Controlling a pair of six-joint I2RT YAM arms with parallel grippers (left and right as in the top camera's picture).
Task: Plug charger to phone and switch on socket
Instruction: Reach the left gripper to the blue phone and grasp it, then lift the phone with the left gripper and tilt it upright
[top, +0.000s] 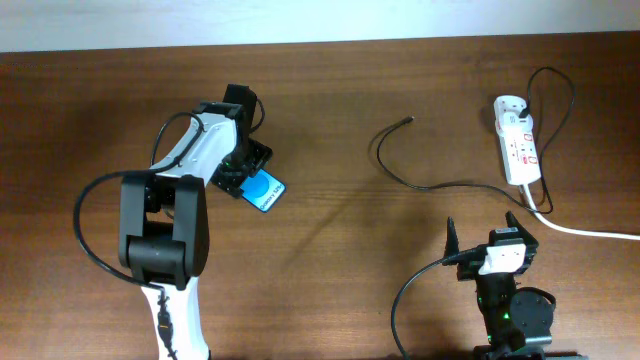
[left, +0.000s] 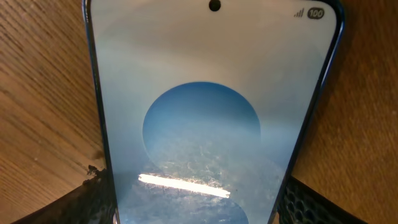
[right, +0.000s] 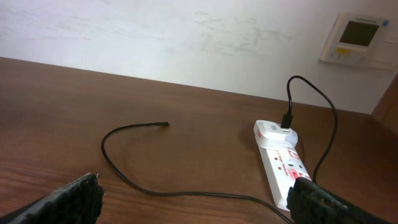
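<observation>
The phone (top: 267, 190) lies at the table's left-centre, its blue screen facing up. In the left wrist view the phone (left: 211, 112) fills the frame. My left gripper (top: 240, 165) is over it, with a finger pressed against each long edge of the phone (left: 199, 208). The charger (top: 384, 165) is a thin black cable curving across the table, its free plug tip (top: 410, 120) lying apart from the phone. Its other end is plugged into the white socket (top: 518, 145) at the far right. My right gripper (top: 482, 232) is open and empty near the front edge, facing the cable (right: 107, 158) and the socket (right: 280, 162).
The socket's thick white cord (top: 590, 232) runs off the right edge, just right of my right gripper. The charger (top: 570, 95) loops behind the socket. A wall panel (right: 357, 37) shows beyond the table's far edge.
</observation>
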